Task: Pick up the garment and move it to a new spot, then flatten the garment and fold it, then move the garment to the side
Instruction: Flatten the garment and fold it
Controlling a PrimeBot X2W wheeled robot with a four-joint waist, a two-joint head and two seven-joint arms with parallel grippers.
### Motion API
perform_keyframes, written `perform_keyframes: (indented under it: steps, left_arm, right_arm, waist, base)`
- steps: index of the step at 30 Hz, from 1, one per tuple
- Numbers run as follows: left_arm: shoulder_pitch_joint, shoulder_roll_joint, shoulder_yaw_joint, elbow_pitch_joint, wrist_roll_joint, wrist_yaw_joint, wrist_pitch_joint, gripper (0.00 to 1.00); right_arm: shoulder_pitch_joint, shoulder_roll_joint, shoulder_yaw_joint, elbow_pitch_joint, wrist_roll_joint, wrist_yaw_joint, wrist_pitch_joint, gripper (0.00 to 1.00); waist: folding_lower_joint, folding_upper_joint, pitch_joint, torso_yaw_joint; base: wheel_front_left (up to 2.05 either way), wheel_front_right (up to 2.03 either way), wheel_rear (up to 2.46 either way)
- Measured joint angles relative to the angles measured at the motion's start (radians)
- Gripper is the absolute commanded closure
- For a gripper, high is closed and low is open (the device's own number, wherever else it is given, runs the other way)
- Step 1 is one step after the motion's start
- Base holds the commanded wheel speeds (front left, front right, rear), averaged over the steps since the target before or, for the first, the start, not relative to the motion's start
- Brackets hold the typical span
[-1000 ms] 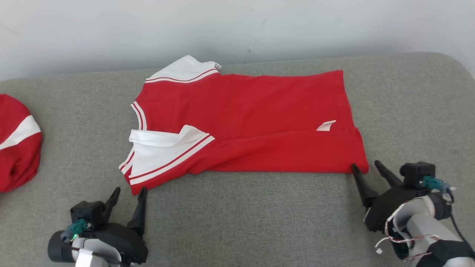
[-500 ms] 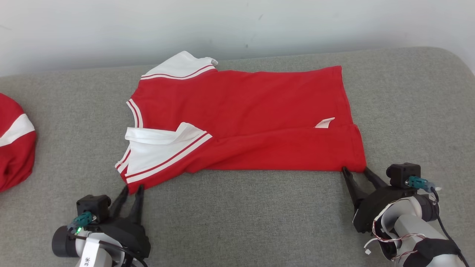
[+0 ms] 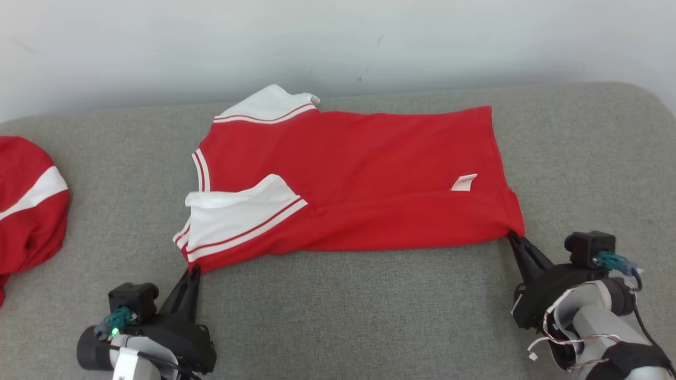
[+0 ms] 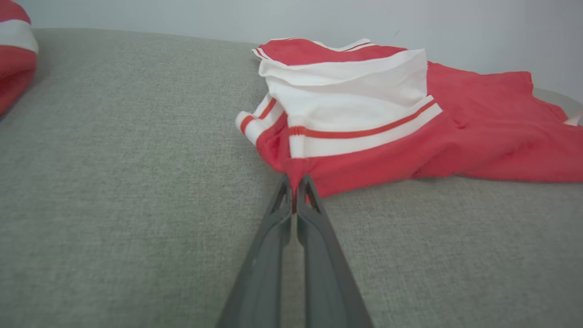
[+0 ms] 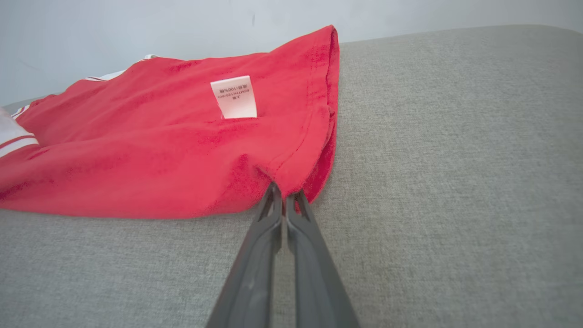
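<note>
On the grey cushion [image 3: 369, 306], the left gripper [image 3: 194, 270] and right gripper [image 3: 513, 238] are pinching the garment [image 3: 359, 174] by its near corners, seemingly thinly; lifting both together, slowly, is advisable.

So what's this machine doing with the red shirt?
The robot grips a red and white shirt lying on a grey cushion. Its left gripper is shut on the sleeve corner, its right gripper on the bottom hem corner. The shirt lies spread out, mostly flat. Another red garment sits at the left.

Left gripper [image 3: 194, 270] and right gripper [image 3: 511, 236] clamped
Both point forward, fingers together, each nipping a corner of the garment [image 3: 359, 174].
</note>
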Motion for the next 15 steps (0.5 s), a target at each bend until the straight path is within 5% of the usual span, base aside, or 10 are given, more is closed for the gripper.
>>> perform_keyframes:
  steps: [15]
  left_arm:
    - [0.17,0.024,0.036,-0.149,-0.018,0.008,0.0,1.0]
  right_arm:
    - [0.153,-0.07,0.057,-0.119,0.109,0.0,0.028,1.0]
  waist:
    - [-0.0001,0.0,-0.122,0.016]
  base:
    - [0.0,0.0,0.0]
